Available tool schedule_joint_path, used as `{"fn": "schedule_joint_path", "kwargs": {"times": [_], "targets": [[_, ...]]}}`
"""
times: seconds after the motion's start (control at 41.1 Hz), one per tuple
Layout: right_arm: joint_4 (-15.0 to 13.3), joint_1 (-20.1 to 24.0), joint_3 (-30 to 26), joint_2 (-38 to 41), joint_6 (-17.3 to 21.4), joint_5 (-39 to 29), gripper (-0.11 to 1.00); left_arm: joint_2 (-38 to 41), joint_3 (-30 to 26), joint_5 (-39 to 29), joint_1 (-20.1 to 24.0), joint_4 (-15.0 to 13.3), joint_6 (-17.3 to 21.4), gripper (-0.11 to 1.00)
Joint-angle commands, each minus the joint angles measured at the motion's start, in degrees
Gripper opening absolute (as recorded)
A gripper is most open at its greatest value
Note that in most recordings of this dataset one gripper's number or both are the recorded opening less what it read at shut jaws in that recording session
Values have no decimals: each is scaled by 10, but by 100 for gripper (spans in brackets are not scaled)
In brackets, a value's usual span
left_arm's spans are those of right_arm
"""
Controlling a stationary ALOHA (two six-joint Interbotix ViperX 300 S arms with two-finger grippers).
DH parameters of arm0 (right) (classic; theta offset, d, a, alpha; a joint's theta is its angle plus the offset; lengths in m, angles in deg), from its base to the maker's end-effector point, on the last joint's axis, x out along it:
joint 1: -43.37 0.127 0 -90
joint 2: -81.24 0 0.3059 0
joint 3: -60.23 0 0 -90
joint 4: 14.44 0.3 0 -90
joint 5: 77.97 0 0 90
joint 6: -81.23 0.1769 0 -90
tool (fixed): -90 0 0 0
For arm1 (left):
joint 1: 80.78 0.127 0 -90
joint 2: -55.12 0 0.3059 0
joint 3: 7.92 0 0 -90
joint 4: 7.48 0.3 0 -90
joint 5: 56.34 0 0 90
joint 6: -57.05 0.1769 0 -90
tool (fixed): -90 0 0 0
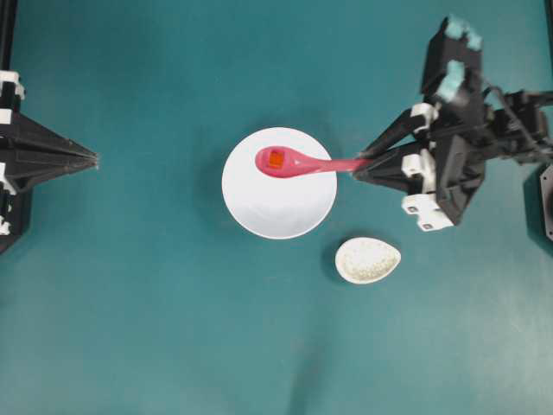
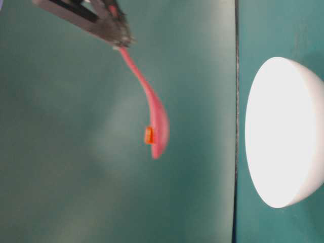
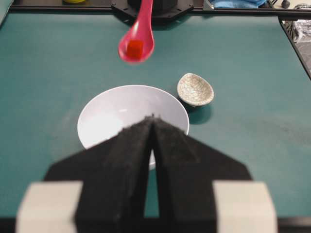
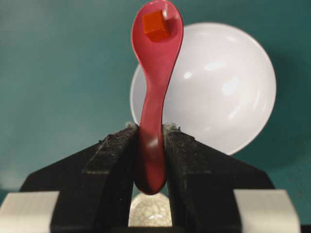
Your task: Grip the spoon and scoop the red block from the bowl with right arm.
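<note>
Pads of the right gripper were clamped on the short handle of the pink soup spoon, which reached out level over the white bowl and, from table level, hung well clear of it, with the red block sitting in the spoon's deep oval bowl. The left gripper hung still with its jaws nearly together above the left side of the teal tabletop, and a small speckled dish sat just beside the bowl. The scoop looked done and the lift was the step in hand; whatever move followed would call for a level spoon and a slow, steady wrist, since the tiny cube lay loose and could slide off.
</note>
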Motion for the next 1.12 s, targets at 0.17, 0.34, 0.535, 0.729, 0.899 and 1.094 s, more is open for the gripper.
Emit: {"fn": "schedule_joint_path", "kwargs": {"times": [0.17, 0.34, 0.535, 0.729, 0.899, 1.094], "targets": [[-3, 2, -24, -22, -2, 2, 25, 8, -12, 14, 1, 1, -2, 0], [-4, 2, -23, -23, 4, 2, 25, 11, -11, 14, 0, 1, -3, 0], [-3, 2, -23, -23, 5, 2, 25, 11, -12, 19, 0, 1, -3, 0], [-4, 2, -23, -23, 3, 2, 25, 11, -11, 33, 0, 0, -2, 0], [-4, 2, -23, -23, 3, 2, 25, 11, -12, 35, 0, 1, -2, 0], [-4, 2, -23, -23, 3, 4, 25, 11, -11, 35, 0, 1, 4, 0]]}}
